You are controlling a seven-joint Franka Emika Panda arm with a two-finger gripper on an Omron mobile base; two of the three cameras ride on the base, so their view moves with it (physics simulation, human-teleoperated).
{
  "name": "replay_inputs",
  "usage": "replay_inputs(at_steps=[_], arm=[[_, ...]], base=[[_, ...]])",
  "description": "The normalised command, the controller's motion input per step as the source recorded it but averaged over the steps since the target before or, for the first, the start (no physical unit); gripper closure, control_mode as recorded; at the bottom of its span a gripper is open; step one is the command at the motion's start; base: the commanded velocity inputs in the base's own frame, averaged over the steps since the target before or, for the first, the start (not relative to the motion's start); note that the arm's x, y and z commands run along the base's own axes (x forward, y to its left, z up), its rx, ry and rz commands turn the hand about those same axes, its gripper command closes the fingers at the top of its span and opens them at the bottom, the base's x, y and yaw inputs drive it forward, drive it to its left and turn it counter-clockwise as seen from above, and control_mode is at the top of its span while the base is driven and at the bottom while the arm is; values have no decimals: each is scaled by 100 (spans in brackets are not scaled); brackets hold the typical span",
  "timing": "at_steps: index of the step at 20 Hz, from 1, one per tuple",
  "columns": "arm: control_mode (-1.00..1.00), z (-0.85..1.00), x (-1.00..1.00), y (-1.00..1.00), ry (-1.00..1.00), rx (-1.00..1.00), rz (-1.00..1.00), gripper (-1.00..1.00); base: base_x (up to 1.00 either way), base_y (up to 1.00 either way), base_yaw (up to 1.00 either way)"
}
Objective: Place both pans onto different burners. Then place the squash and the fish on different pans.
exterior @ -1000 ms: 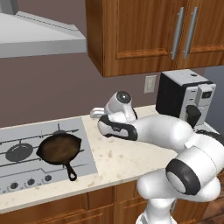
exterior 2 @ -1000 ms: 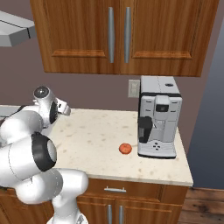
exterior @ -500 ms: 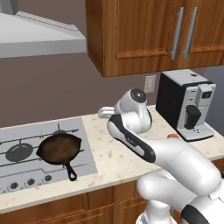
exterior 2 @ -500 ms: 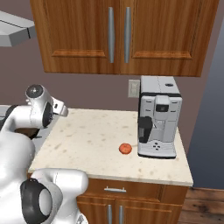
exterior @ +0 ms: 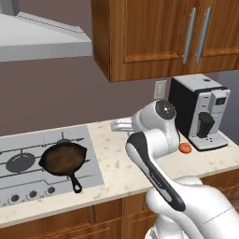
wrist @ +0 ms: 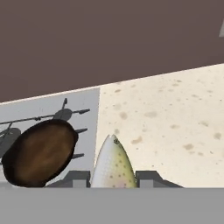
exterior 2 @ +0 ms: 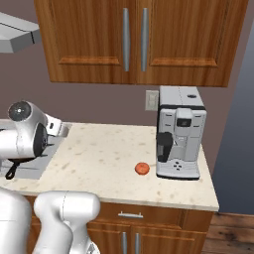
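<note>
My gripper [wrist: 113,180] is shut on the fish [wrist: 113,165], a pale speckled body that sticks out between the two dark fingertips [wrist: 74,178]. The hand hovers over the counter just right of the cooktop's edge, seen as the gripper [exterior: 117,125] in the left base view and the gripper [exterior 2: 63,130] in the right base view. A rusty brown skillet [exterior: 63,158] sits on a burner with its short handle toward the front; the same skillet [wrist: 39,153] lies left of the fish in the hand view. The orange-red squash [exterior: 185,148] rests on the counter by the coffee machine, the squash [exterior 2: 142,168] also showing there.
A silver cooktop [exterior: 91,163] holds another burner [exterior: 21,162] left of the skillet. A black and silver coffee machine [exterior: 200,112] stands at the counter's right end. Wooden cabinets [exterior: 154,37] and a range hood [exterior: 42,39] hang above. Speckled counter [exterior 2: 99,158] stretches between cooktop and machine.
The arm's links have swung and re-folded, the elbow sinking in front of the cameras. The hand stays near the cooktop's right edge with the fish still held.
</note>
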Motion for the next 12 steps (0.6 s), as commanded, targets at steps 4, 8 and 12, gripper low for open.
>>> replay_inputs(at_steps=[4, 8, 12], arm=[[-100, 35, -79, -6, -4, 0, 0, 100], [-100, 36, -73, -4, -5, 0, 0, 100], [-100, 34, -72, -11, -2, 0, 0, 100]], base=[[0, 0, 0], [0, 0, 0], [0, 0, 0]])
